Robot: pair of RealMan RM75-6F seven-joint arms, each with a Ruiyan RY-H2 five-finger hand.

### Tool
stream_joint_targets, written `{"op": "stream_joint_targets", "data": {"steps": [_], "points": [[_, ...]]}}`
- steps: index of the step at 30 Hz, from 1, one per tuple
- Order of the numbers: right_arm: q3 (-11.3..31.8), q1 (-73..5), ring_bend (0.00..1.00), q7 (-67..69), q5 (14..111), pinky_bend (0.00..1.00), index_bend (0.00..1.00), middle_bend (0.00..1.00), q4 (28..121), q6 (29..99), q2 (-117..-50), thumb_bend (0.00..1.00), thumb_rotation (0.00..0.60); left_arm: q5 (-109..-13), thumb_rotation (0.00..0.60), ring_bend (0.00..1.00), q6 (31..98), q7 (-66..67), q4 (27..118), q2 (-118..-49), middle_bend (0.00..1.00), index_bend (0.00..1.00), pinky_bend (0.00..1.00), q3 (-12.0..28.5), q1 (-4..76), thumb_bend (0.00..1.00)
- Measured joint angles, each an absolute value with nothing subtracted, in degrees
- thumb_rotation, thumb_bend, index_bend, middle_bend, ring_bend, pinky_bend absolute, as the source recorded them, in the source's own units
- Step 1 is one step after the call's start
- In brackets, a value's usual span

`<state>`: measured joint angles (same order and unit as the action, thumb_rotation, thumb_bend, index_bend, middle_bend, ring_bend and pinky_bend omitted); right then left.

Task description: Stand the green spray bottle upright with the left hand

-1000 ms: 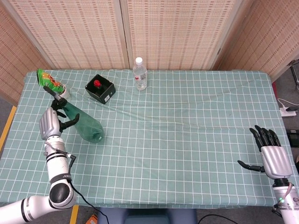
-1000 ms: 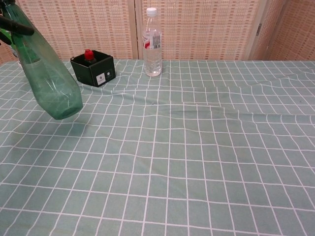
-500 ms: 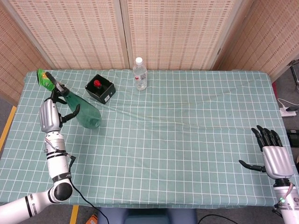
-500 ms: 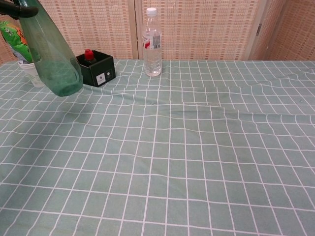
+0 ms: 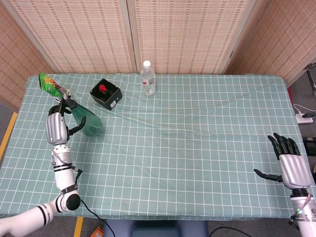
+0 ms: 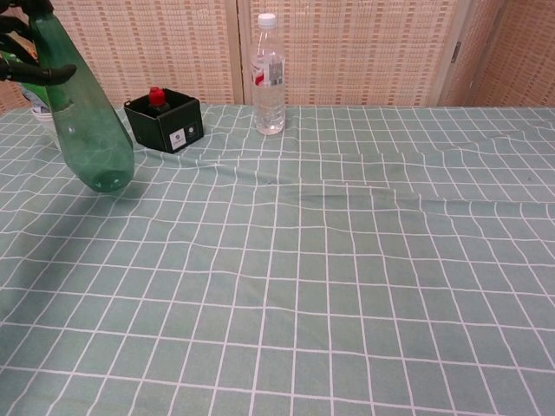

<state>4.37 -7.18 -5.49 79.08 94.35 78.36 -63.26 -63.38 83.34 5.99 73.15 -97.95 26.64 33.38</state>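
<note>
No label text is legible on any item. I see the green spray bottle [image 5: 88, 123] as translucent green with a black trigger head, tilted, base lowest, near the bench's [image 5: 197, 163] left edge. My left robot hand [image 5: 57, 129] grips its neck. My right robot hand [image 5: 292, 168] hovers open, fingers spread, near the right front corner.
</note>
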Motion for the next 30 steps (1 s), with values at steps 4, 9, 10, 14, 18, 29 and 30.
{"op": "stream_joint_targets", "data": {"steps": [4,9,10,14,18,29,30], "points": [[4.37,-7.32,0.0,-5.37,78.83,0.0,0.0,0.0,94.77,77.82,-63.0,0.0,0.6,-66.8,0.6,0.44,83.78,4.51,66.98,-99.88,0.64,0.21,0.22,23.85,33.6,0.3],[4.38,-7.39,0.0,-5.31,78.81,0.0,0.0,0.0,94.81,77.71,-62.97,0.0,0.6,-69.46,0.6,0.43,84.68,2.04,63.03,-101.9,0.63,0.2,0.22,22.66,33.95,0.3],[4.39,-7.41,0.0,-5.34,78.8,0.0,0.0,0.0,94.86,77.67,-62.94,0.0,0.6,-69.4,0.6,0.43,84.75,1.88,62.91,-102.08,0.63,0.2,0.22,22.68,34.0,0.3],[4.38,-7.42,0.0,-5.15,78.81,0.0,0.0,0.0,94.97,77.61,-62.86,0.0,0.6,-68.94,0.6,0.43,84.4,1.75,63.16,-102.13,0.63,0.2,0.22,23.01,33.89,0.3],[4.32,-7.38,0.0,-4.97,78.9,0.0,0.0,0.0,94.96,77.61,-62.79,0.0,0.6,-68.37,0.6,0.42,83.45,1.35,63.8,-101.78,0.61,0.19,0.22,23.18,33.56,0.29],[4.24,-7.37,0.0,-4.36,79.09,0.0,0.0,0.0,95.13,77.48,-62.49,0.0,0.6,-68.4,0.6,0.42,82.2,2.08,63.88,-101.3,0.59,0.19,0.22,23.09,33.56,0.28],[4.23,-7.39,0.0,-4.35,79.1,0.0,0.0,0.0,95.08,77.45,-62.49,0.0,0.6,-68.36,0.6,0.42,82.09,2.2,63.86,-101.28,0.59,0.19,0.22,23.13,33.61,0.28]]}}
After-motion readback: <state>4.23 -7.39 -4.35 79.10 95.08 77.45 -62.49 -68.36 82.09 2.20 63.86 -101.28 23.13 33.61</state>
